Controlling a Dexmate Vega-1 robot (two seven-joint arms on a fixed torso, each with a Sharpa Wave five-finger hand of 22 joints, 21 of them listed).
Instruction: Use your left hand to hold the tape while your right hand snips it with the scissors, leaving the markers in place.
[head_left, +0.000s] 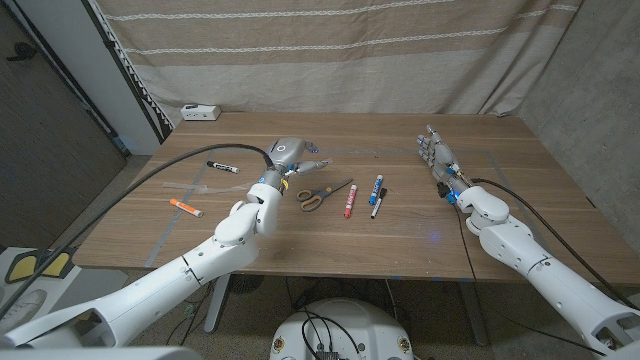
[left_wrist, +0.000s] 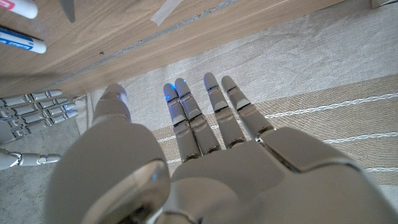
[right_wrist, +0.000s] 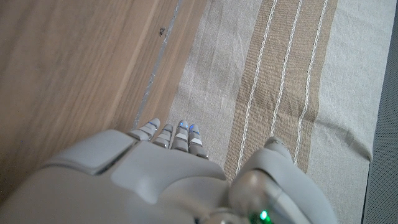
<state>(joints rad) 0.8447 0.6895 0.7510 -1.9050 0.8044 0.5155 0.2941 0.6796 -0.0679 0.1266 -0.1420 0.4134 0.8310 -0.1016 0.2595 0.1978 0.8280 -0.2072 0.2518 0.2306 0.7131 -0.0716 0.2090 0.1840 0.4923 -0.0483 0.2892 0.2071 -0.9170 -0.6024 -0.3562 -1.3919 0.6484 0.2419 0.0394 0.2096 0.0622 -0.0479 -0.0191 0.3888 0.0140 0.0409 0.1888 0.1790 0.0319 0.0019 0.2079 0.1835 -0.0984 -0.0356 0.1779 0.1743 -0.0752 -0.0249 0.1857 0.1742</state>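
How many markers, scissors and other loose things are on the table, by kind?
Markers: 5 (black, orange, red, blue, black)
Scissors: 1
White box: 1
Total: 7

Head view high above the table (head_left: 330, 225), both wrist views close behind their hands, facing the curtain (left_wrist: 323, 81).

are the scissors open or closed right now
Cannot tell for sure. The scissors lie flat on the table, untouched by either hand, and in the head view the blades look together but are too small to judge.
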